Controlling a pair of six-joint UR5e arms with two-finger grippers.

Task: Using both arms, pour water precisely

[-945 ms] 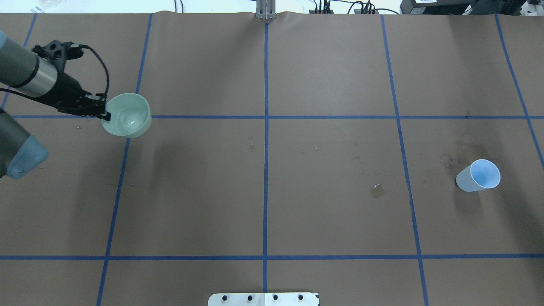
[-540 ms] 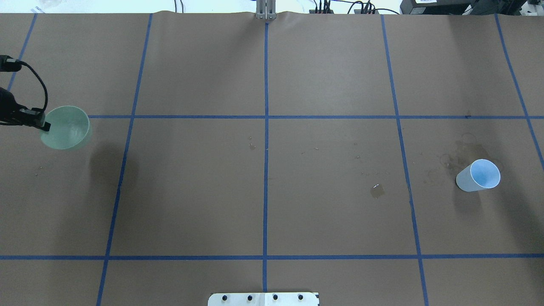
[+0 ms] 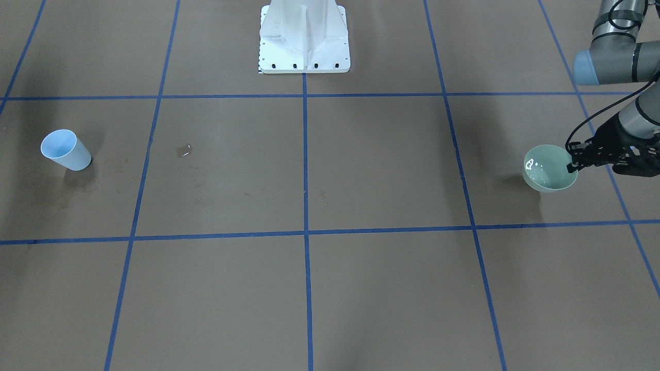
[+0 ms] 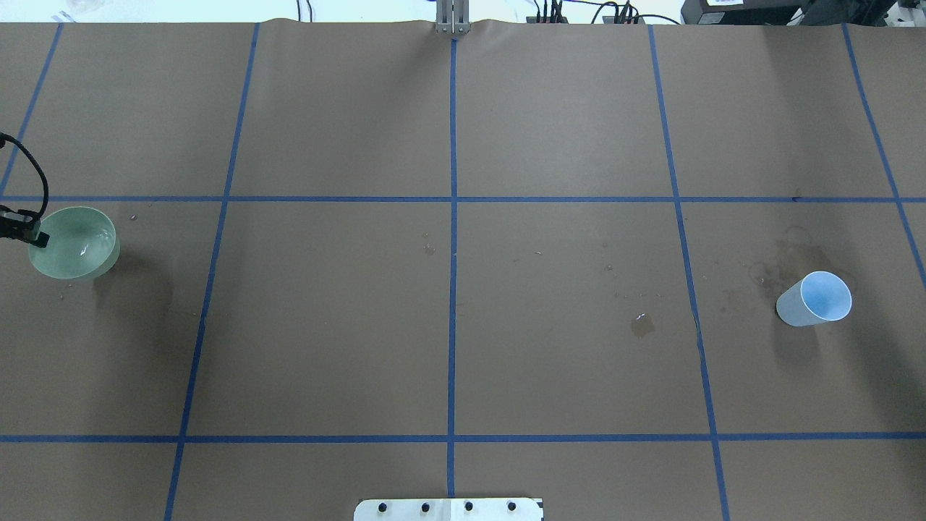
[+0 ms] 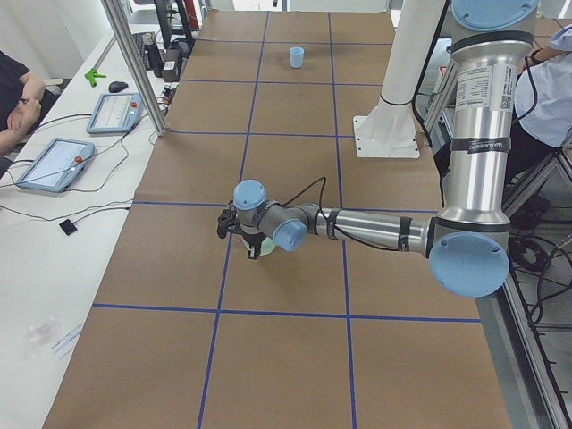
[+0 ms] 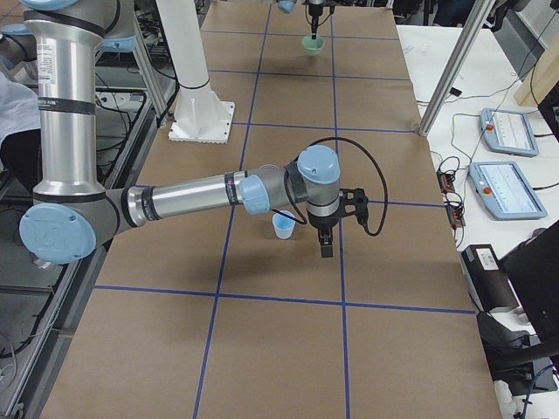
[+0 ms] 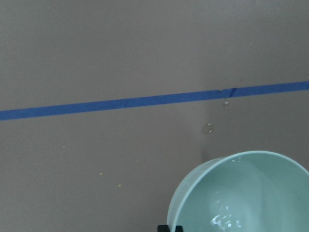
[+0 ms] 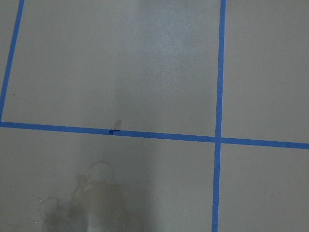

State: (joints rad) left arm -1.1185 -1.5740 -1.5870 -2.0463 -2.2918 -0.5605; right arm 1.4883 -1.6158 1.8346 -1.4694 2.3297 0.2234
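A pale green bowl [image 4: 72, 242] is held above the table, at the overhead view's left edge, with water [image 4: 85, 250] showing as white glints inside it. My left gripper [image 4: 32, 235] is shut on the bowl's rim. The front view shows the same pinch, with the left gripper [image 3: 572, 164] on the bowl [image 3: 547, 169]. In the left wrist view the bowl [image 7: 241, 193] fills the lower right corner. A light blue cup [image 4: 814, 298] stands on the right side. My right gripper [image 6: 325, 249] hangs just beside the cup [image 6: 284, 225]; I cannot tell whether it is open or shut.
Brown paper with a blue tape grid covers the table. Wet stains [image 4: 788, 264] lie by the cup, and a small puddle [image 4: 642, 323] lies left of it. The white pedestal [image 3: 304, 41] stands at the robot's side. Tablets [image 5: 54, 163] and seated people are beside the table.
The left arm has carried the bowl to the left and a little nearer the robot, almost out of the overhead view. The blue cup has not moved.
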